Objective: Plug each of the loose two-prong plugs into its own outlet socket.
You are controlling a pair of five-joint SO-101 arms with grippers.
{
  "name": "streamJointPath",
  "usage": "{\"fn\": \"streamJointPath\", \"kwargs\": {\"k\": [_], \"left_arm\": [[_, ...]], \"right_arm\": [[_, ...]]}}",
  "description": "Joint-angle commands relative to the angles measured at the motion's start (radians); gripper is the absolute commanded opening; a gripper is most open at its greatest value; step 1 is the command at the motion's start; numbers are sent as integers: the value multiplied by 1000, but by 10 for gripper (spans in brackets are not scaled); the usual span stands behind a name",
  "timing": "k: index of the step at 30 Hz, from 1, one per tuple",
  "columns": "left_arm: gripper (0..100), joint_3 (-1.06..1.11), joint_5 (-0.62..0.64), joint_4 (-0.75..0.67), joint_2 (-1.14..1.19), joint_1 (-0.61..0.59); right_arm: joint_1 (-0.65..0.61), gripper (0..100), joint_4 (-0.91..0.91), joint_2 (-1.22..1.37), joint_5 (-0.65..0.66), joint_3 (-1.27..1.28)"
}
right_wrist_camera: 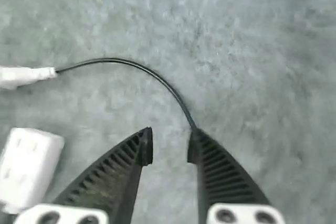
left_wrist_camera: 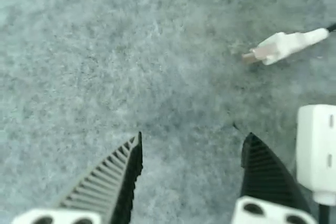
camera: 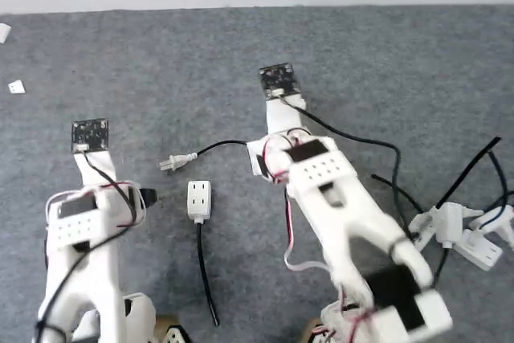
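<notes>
Smooth white plastic plug [left_wrist_camera: 286, 45] lies on rough grey carpet [camera: 144, 54].

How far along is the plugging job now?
Done: nothing yet. The white plug lies loose on the grey mat, apart from the outlet socket, whose slots look empty. In hand: nothing; the left gripper is open above the mat, and the right gripper is open at the plug's black cable. Left: grasp and insert this plug. Whether the white cluster at the right is joined, I cannot tell.
</notes>
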Motion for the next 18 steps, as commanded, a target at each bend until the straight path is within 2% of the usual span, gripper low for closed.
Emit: {"fn": "streamJointPath", "kwargs": {"k": [1, 9, 18], "left_arm": [[285, -133, -9, -28, 140, -12], [285, -185, -12, -21, 226, -9], [285, -183, -12, -20, 227, -8]], "right_arm": [[42, 124, -13, 140, 144, -143], [13, 105, -12, 341, 463, -298], [19, 104, -12, 357, 546, -305]]}}
